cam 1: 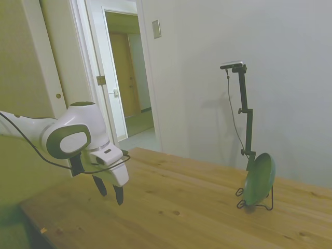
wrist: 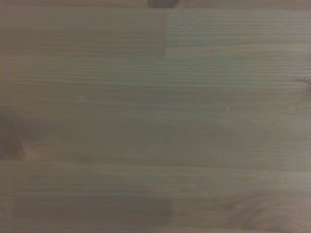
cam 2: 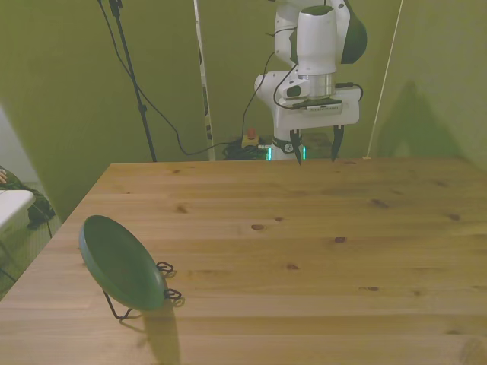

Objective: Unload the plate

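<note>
The dark green plate (cam 2: 122, 263) stands on its rim in a thin black wire stand (cam 2: 166, 293), leaning back rather than fully upright. In the front view its shallow hollow face turns up and toward the front view's right, and its long axis runs on a slant from upper left to lower right. The side view shows it almost edge-on instead, a narrow glossy oval (cam 1: 259, 179) tilted off vertical, with the wire stand (cam 1: 268, 203) showing as curled loops at its foot and a thin prop behind. The plate is smooth and shiny, round and shallow; the stand is bent wire with small scrolled ends resting on the wooden table (cam 2: 304, 258), close to the table's near corner at the front view's left.

Well apart from the plate, over the far side of the table, the gripper (cam 2: 315, 155) hangs with its two dark fingers pointing down and spread apart, nothing between them. In the side view the gripper (cam 1: 109, 191) sits above the boards, clear of the surface. The tabletop is pale planked timber with dark knots and fine grain. The wrist view shows only a blurred patch of those boards (wrist: 155, 121), and the plate does not appear in it
</note>
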`<state>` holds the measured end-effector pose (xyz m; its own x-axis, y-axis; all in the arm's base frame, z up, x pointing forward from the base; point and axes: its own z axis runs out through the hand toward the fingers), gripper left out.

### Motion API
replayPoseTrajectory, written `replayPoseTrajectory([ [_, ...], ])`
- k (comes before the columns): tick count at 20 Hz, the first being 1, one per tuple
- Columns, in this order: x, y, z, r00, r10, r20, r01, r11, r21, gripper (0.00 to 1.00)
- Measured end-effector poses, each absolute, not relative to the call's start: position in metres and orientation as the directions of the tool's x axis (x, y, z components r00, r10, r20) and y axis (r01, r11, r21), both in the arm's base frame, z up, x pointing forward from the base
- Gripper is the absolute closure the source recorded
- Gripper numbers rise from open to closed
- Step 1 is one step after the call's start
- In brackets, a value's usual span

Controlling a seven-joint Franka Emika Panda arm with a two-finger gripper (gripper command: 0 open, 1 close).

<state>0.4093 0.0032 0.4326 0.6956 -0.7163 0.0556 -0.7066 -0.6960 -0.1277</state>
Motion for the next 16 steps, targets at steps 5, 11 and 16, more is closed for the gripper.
replayPoseTrajectory([
  [5,0.411,-0.025,0.439,0.676,-0.730,0.103,-0.724,-0.684,-0.095,0.00],
  [11,0.410,-0.114,0.505,0.561,-0.794,0.234,-0.799,-0.593,-0.099,0.00],
  [16,0.421,-0.185,0.558,0.472,-0.826,0.309,-0.836,-0.530,-0.139,0.00],
])
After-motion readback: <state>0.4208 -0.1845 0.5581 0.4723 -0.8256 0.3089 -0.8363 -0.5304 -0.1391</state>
